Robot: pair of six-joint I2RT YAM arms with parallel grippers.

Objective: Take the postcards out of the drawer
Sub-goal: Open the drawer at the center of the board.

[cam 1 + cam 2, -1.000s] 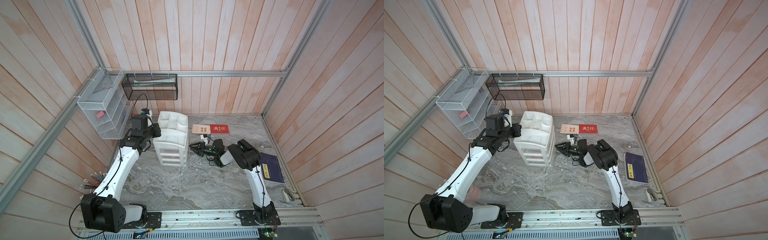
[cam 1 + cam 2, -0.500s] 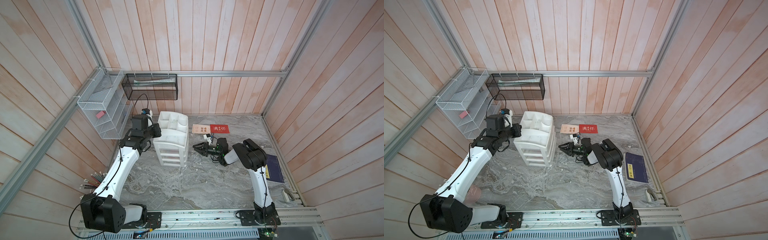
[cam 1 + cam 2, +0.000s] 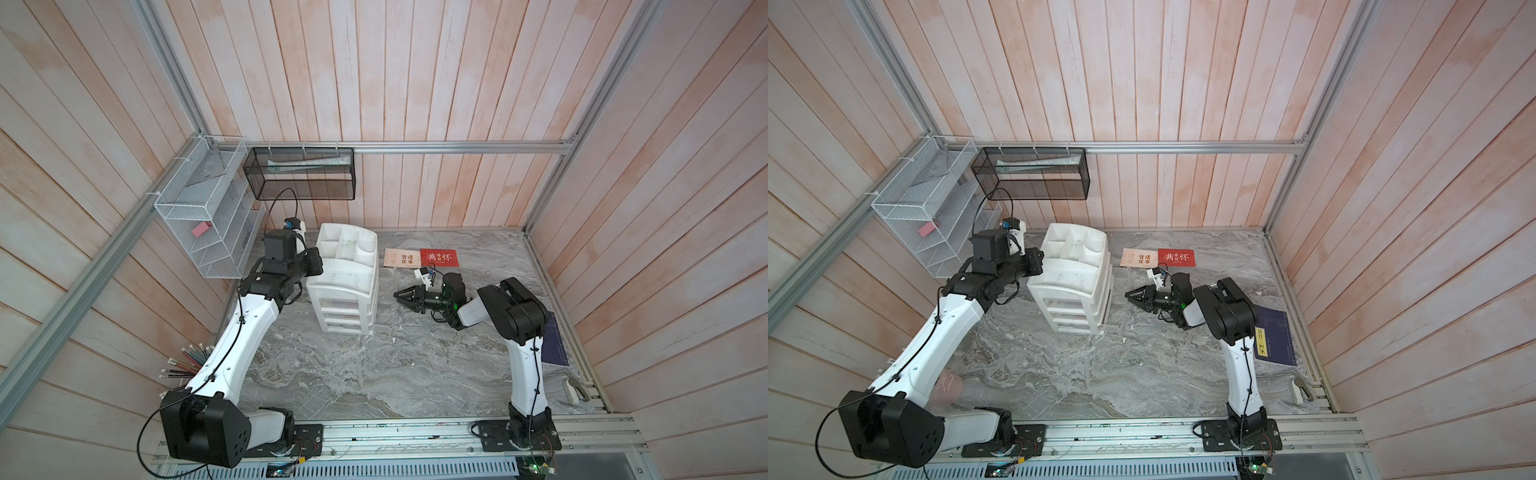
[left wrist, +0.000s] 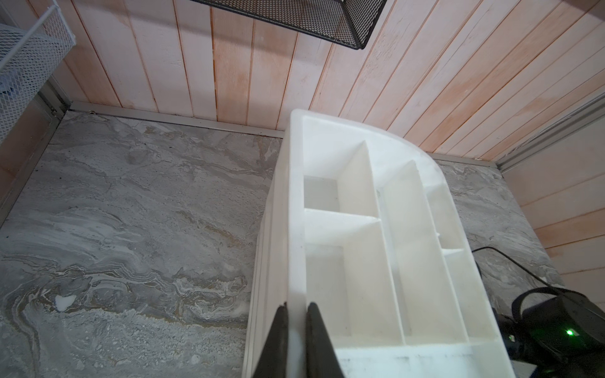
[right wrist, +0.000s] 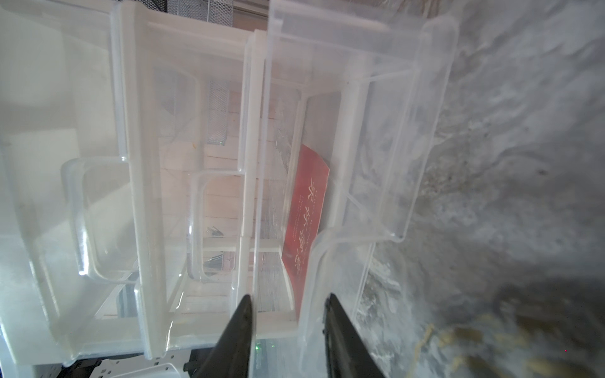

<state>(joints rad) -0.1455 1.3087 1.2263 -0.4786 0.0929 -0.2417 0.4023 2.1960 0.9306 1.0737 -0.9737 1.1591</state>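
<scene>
At the drawer, the right gripper (image 5: 288,314) is hanging level with its front lip; whether the fingertips are touching the clear plastic cannot be told. One red postcard (image 5: 306,209) is lying inside this drawer, flat along its floor, with its long side along the front, well behind the lip. Judging from this, the step in hand may be pulling the drawer open by its front. The card is looking thin and the plastic slick, so the jaws should later be going in narrow, one finger sliding under the edge and one over it, closing only once the card is between the pads. Any push along the drawer's travel is risking closing it, so the entry should be coming from above the lip, not head-on. Beyond the drawer, the white drawer unit (image 3: 345,286) is standing upright, and the left gripper (image 4: 297,307) is clamping the wall of its top tray, bracing it against tipping or sliding. Farther back, the beige postcard (image 3: 400,258) and the other red postcard (image 3: 439,257) are lying side by side on the table (image 3: 353,374), touching, marking the likely drop spot.
</scene>
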